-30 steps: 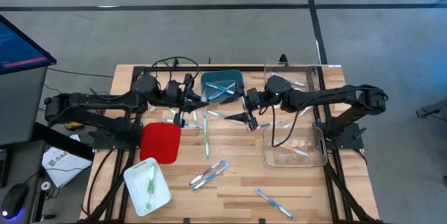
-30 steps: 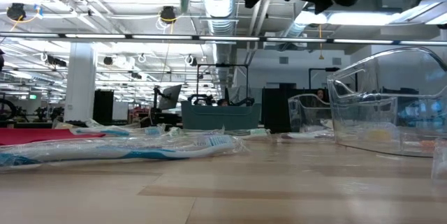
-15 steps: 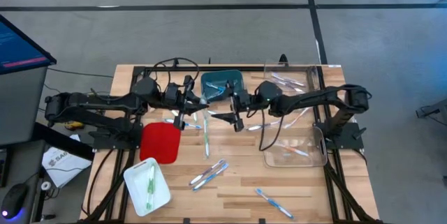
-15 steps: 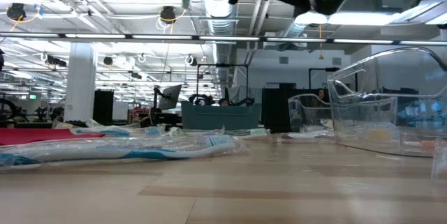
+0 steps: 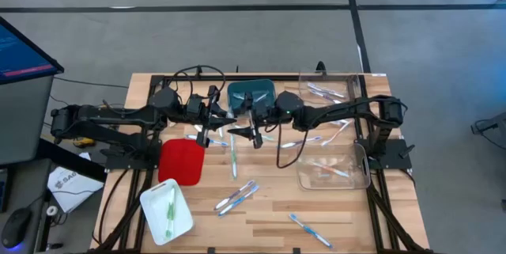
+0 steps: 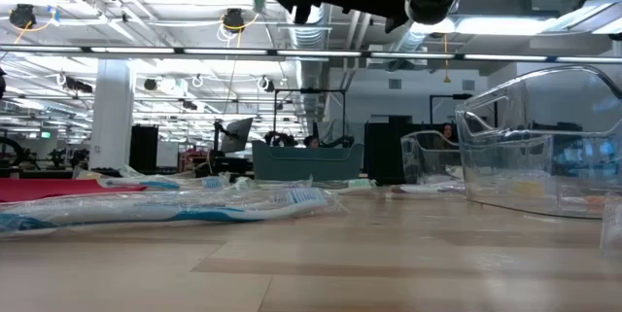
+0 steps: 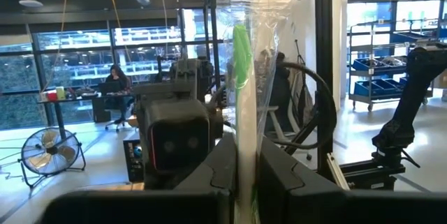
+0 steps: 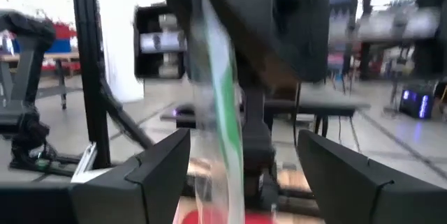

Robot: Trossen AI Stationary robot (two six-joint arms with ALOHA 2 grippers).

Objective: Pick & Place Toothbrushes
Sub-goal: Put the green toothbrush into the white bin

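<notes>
Fingers first: left gripper (image 5: 215, 115) is clamped on a green toothbrush (image 5: 213, 96) in a clear wrapper, and right gripper (image 5: 251, 130) has its fingers spread wide with the same brush between them, not yet gripped, both sitting at the upper middle of the high view, tips nearly meeting just below the teal bin (image 5: 251, 96). Same view: loose toothbrushes (image 5: 236, 197) lie scattered across the wooden table (image 5: 269, 218), one green one on the white tray (image 5: 166, 210) at lower left, a red lid (image 5: 181, 161) above it, and more brushes in the clear bins (image 5: 334, 167) on the right

Low view: wrapped blue brush (image 6: 175, 210) lies across the left foreground, teal bin at centre, clear bins at right, both arms only dark shapes along the top edge

Left wrist view: the wrapped green brush stands upright, pinched between the two dark fingers (image 7: 216, 172) at bottom centre

Right wrist view: open fingers (image 8: 164, 165) at the bottom corners, the wrapped green brush hanging between and beyond them, held by the other gripper
</notes>
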